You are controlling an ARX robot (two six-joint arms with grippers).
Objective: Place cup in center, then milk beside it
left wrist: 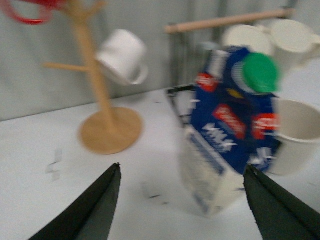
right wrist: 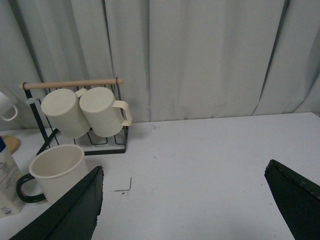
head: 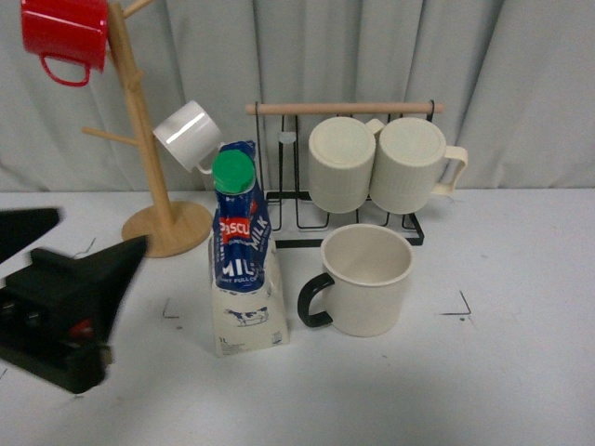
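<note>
Beside the cup [head: 367, 279], milk [head: 245, 255] seemingly tilted, blurred wrist view, left gripper [left wrist: 182, 200] spread, empty

Cream cup [head: 367, 279] with black handle; milk [head: 244, 269] blue over cream, green cap, black-and-white cow print.

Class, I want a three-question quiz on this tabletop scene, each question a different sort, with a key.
1. True or false: the milk carton stands on the handle side of the cup.
2. How many ribbed mugs hang on the black rack?
3. Is the left claw A) shut on the carton, B) open, holding nothing, or C) out of view?

Key: 1 true; 2 two; 3 B.
</note>
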